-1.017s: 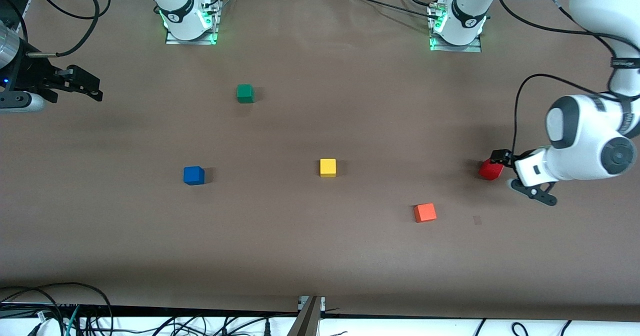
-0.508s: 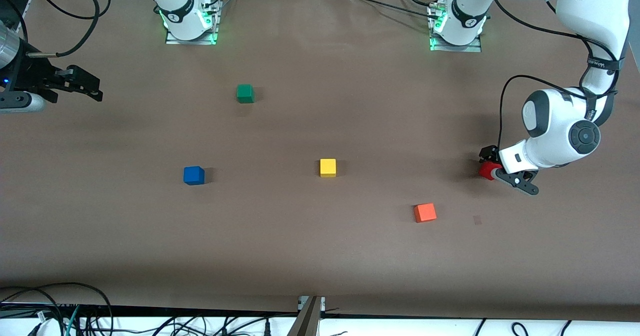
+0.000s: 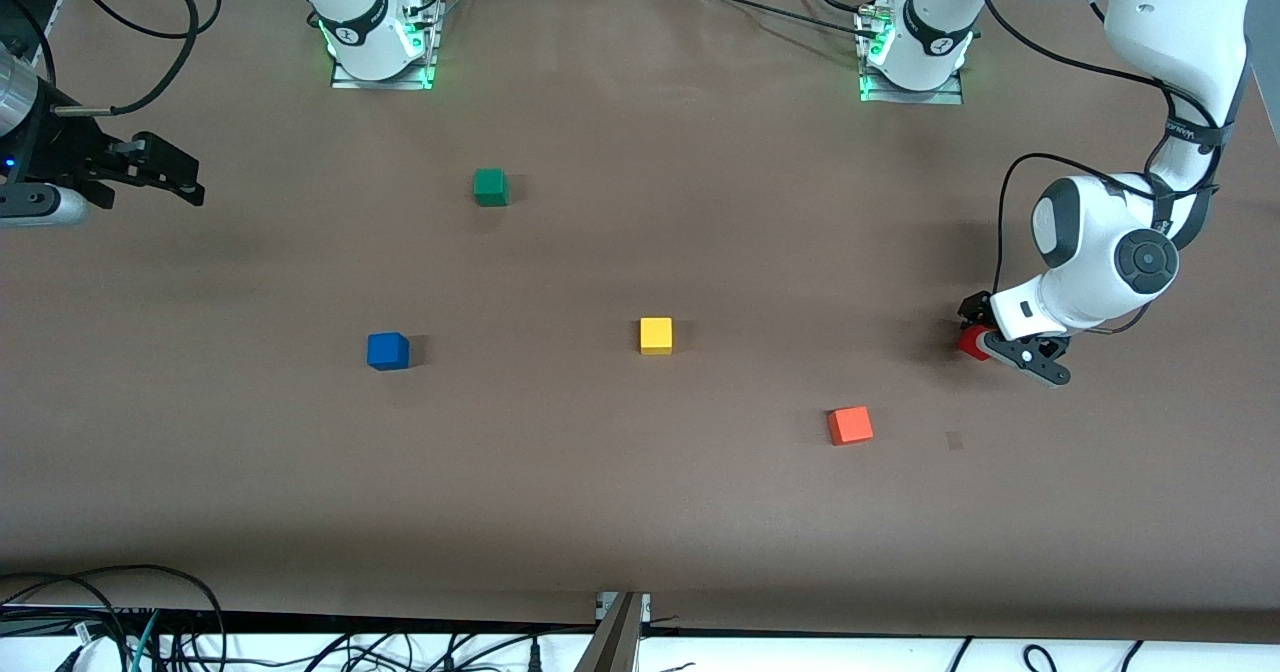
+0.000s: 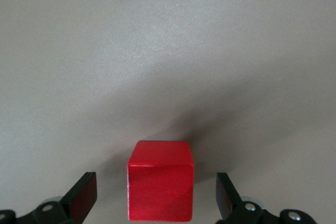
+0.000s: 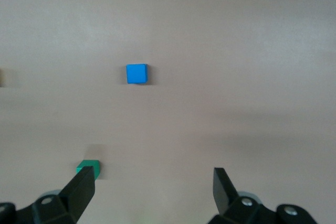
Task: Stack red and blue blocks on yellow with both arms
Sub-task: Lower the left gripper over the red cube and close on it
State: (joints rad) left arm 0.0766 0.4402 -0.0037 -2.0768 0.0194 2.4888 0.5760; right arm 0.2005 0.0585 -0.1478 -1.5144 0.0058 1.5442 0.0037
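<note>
Matte brown table (image 3: 640,512), left end effector (image 4: 156,203) spread wide around smooth red cube (image 4: 160,187), apparently untouched, right end effector (image 5: 152,195) open

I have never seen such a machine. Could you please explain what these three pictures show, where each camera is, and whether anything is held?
Two white robot arms work at a brown table. The wide picture comes from a high camera facing them. The other two come from cameras on the arms' wrists, looking past the black fingers.

On the table lie five cubes: a red block, a blue block, a yellow block, an orange cube and a green cube.

The left gripper is down around the red block, fingers open on either side, gripping nothing yet. The right gripper waits open at its own end of the table, holding nothing.
</note>
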